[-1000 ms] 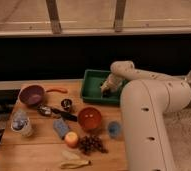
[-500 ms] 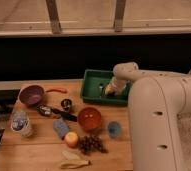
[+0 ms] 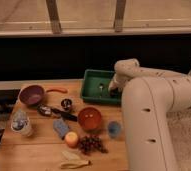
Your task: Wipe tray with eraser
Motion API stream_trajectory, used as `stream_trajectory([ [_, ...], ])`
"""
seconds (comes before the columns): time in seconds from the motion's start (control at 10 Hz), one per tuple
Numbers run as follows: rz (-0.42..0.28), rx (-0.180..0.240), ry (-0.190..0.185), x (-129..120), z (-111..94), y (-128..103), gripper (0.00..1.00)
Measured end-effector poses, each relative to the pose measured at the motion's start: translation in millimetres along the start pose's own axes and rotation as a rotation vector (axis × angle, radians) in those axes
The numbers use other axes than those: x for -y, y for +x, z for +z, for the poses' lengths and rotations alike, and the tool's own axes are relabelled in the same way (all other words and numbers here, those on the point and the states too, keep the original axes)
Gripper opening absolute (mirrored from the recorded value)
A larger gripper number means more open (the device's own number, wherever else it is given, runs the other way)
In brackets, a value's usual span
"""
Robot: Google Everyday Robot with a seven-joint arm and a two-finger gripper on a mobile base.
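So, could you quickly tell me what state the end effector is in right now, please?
End effector: over the right end of the green tray, at the tray's surface; what it holds, if anything, cannot be told.

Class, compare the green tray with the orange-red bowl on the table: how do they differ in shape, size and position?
The tray is rectangular, green and shallow; the bowl is round and orange-red. The tray is larger. The tray lies at the table's far edge with the robot's hand over its right end; the bowl sits nearer, mid-table. Both rest on the wooden table.
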Motion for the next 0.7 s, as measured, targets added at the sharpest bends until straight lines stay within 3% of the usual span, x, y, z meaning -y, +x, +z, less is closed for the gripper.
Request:
stream_trajectory([
  [0.2, 0.011, 0.015, -0.005, -0.5, 6.8, -18.2, 0.00],
  [0.4, -0.009, 0.038, -0.027, -10.2, -2.7, -22.3, 0.00],
  [0.7, -0.068, 0.039, -0.057, -27.5, -21.8, 6.4, 0.00],
])
